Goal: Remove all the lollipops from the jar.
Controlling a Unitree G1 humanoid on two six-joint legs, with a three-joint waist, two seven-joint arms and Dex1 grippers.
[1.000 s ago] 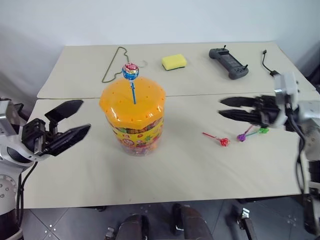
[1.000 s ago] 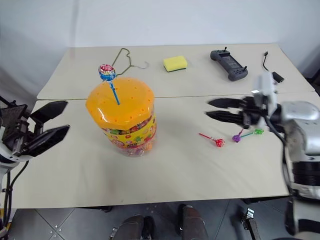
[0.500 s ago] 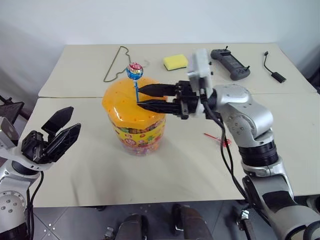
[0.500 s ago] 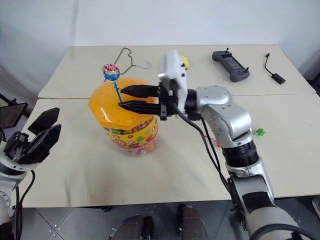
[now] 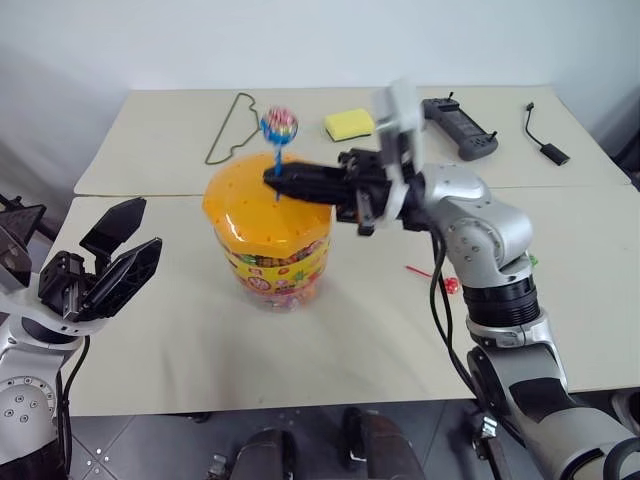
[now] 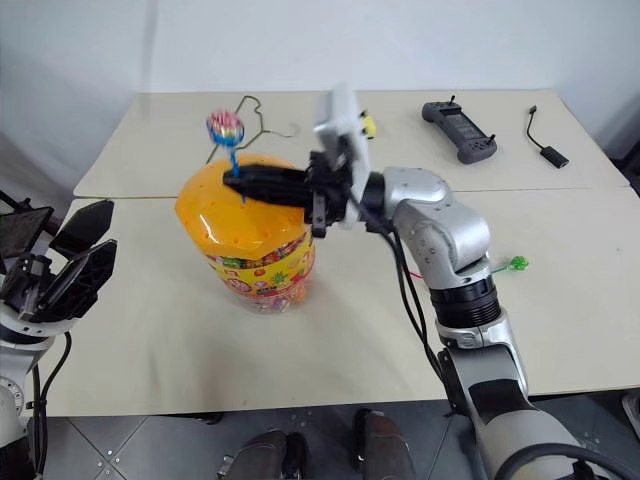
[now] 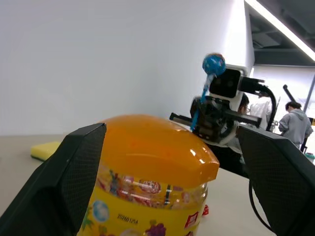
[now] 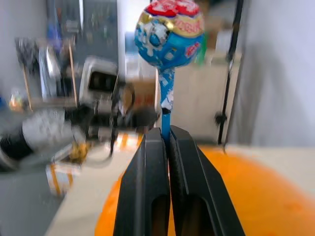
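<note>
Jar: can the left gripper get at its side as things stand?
Probably yes. The left gripper stands open beside the jar with bare table between them; the right gripper, shut on the blue lollipop, sits over the lid.

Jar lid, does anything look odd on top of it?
Yes. A blue lollipop stands upright over the jar, poking from its orange lid, stick pinched in the shut right pincer.

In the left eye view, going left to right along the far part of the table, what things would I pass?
Wire hanger → yellow sponge → black handheld controller → small black cable.
</note>
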